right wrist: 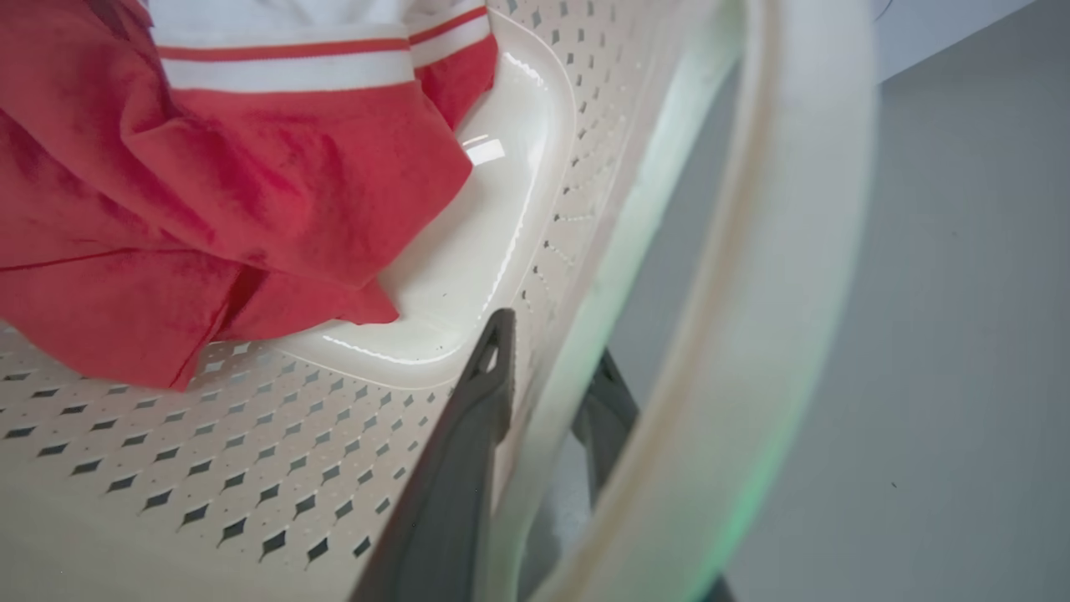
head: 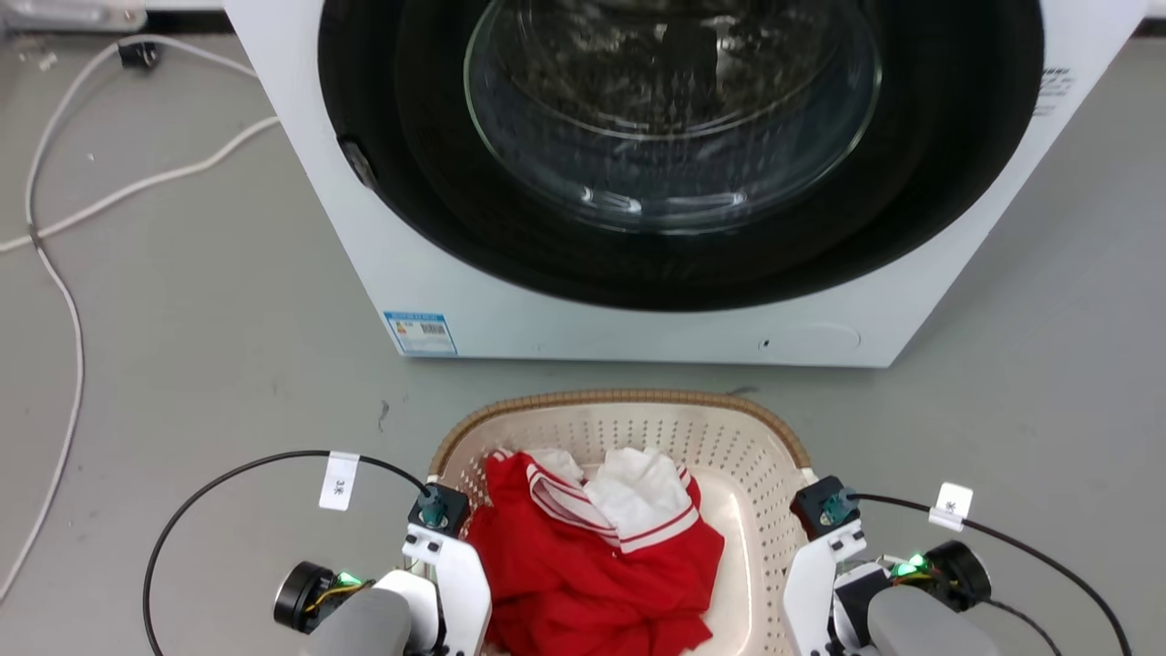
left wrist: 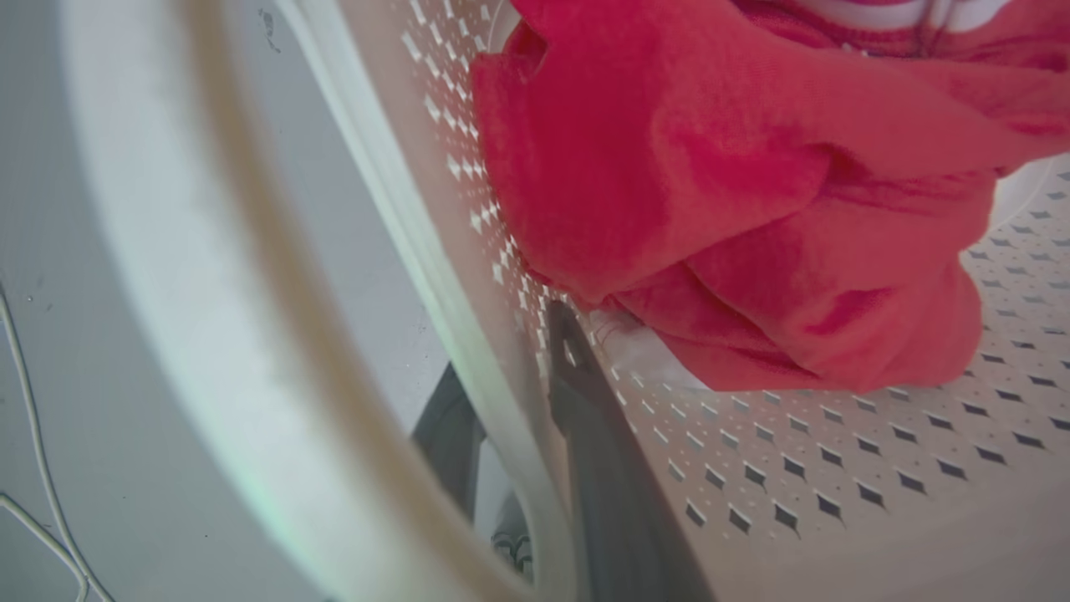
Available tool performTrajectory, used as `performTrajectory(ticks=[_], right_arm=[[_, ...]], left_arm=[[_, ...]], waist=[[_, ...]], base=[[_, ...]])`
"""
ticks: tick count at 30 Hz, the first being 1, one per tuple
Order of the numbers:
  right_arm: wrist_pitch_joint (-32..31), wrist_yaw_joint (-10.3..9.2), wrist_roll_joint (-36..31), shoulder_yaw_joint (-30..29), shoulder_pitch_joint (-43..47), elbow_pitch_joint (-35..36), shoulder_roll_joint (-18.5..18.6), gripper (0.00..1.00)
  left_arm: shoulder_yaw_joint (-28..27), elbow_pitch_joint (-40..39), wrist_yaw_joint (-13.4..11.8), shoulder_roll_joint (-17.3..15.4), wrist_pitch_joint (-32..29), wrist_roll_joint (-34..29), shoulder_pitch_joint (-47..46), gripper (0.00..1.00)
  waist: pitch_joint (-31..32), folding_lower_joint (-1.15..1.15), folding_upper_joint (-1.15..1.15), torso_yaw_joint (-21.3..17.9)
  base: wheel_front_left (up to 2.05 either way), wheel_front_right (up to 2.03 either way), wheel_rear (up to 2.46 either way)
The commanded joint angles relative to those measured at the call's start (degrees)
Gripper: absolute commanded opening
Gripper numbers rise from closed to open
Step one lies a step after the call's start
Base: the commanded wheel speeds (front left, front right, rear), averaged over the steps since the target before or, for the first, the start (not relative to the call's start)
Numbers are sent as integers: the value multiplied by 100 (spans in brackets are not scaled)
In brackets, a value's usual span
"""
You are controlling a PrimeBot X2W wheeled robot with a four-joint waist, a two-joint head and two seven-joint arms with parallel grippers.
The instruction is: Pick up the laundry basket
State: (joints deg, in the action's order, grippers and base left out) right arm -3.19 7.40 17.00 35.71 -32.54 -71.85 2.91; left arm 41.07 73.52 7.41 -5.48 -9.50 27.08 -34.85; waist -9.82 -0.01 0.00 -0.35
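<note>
Laundry day at floor level: the laundry basket (head: 629,428) is seen standing on the grey floor (head: 209,346) just in front of the washing machine (head: 510,319), with a heap of red-and-white clothes (head: 592,556) lying inside it. It is flanked by both arms, one at each short side. The left gripper (left wrist: 510,351) is set astride the basket's left wall, one dark finger inside against the perforated plastic and the other outside, tucked in the gap behind the pale handle loop (left wrist: 209,334). The right gripper (right wrist: 552,343) is placed the same way on the opposite wall, behind its own handle (right wrist: 777,293). The fingers lie close on either side of the plastic, yet whether they are clamped on it or merely straddling it cannot be told. The basket is judged to be light — thin, holed plastic under a small load of cloth — and likely to flex somewhat at the walls when squeezed or lifted. The glossy surface may prove slippery, so a hold high up near the stiffer woven-look rim (head: 619,397) and the handles is judged the soundest. An even rise on both sides would be called for — a lopsided one could tilt the basket and slide the soft clothes toward one end.
</note>
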Motion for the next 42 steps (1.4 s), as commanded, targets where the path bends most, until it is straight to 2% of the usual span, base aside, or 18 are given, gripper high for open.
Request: performTrajectory(ticks=[1, 8, 20, 42], right_arm=[[-9, 16, 32, 92, 88, 67, -5, 0], [-305, 17, 468, 538, 270, 91, -7, 0], [-658, 18, 928, 1066, 157, 117, -22, 0], [-598, 23, 1527, 1745, 41, 7, -28, 0]], left_arm=[[73, -33, 1, -53, -68, 16, 72, 0], [405, -186, 1, -133, -411, 414, 276, 0], [861, -435, 3, -220, -875, 944, 255, 0], [1583, -427, 7, -298, -811, 1607, 169, 0]], waist=[[158, 1, 0, -6], [542, 1, 0, -20], [764, 1, 0, -32], [860, 1, 0, -29]], base=[[0, 0, 0], [0, 0, 0], [0, 0, 0], [0, 0, 0]])
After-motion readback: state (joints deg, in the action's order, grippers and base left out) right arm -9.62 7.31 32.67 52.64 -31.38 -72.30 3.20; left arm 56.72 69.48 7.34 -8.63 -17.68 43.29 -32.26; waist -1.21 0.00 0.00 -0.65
